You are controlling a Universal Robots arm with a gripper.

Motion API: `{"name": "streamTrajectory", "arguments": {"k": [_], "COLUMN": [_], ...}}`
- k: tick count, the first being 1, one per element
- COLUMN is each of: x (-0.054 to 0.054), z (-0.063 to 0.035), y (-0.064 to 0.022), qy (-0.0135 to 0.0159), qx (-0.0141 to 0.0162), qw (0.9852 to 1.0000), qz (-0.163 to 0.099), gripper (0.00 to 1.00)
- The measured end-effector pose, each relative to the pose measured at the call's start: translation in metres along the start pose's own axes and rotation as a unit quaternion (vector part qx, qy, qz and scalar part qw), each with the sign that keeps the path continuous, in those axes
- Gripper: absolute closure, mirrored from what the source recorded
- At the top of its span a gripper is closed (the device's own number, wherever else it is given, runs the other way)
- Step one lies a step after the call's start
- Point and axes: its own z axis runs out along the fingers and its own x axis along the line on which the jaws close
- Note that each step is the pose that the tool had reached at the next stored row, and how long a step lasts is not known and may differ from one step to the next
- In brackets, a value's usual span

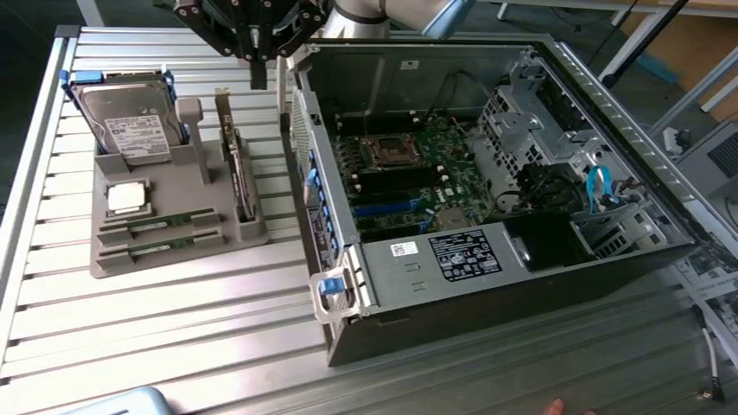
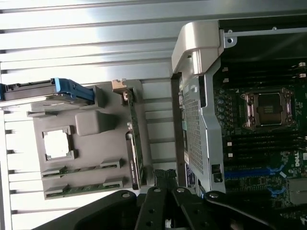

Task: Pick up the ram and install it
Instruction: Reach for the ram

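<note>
Two ram sticks lie in slots at the front of the grey holder [image 1: 173, 268]: one ram [image 1: 155, 226] behind, another ram [image 1: 154, 250] in front. In the wrist view they are the ram [image 2: 80, 171] and the second ram [image 2: 81, 188]. My gripper [image 1: 258, 79] hangs high above the gap between the holder and the open computer case [image 1: 461, 285], fingers pointing down, shut with nothing in them. Its dark linkages and gripper [image 2: 165, 176] tips are in the wrist view. The motherboard [image 1: 416, 173] lies exposed inside the case, with its processor socket [image 2: 266, 109] and dark memory slots [image 2: 259, 143].
The holder also carries a hard drive [image 1: 130, 121], a square silver processor [image 1: 127, 197] and an upright green expansion card [image 1: 238, 173]. The case's raised side wall [image 1: 306, 164] stands between holder and motherboard. A fingertip [image 1: 557, 405] shows at the front edge.
</note>
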Motion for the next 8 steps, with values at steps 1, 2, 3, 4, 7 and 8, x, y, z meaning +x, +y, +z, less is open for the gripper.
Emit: {"name": "streamTrajectory", "arguments": {"k": [1,2,3,4,7,8], "x": [0.002,0.004,0.007,0.009,0.016,0.019], "z": [-0.0001,-0.0001,-0.0001,-0.0003,-0.0005,-0.0005], "y": [-0.0002,-0.0003,-0.0005,-0.0007,-0.0012,-0.0014], "qy": [0.0,0.0,0.0,0.0,0.0,0.0], "qx": [0.0,0.0,0.0,0.0,0.0,0.0], "qw": [1.0,1.0,1.0,1.0,1.0,1.0], "qz": [0.0,0.0,0.0,0.0,0.0,0.0], "gripper": [0.9,0.9,0.9,0.9,0.9,0.9]}}
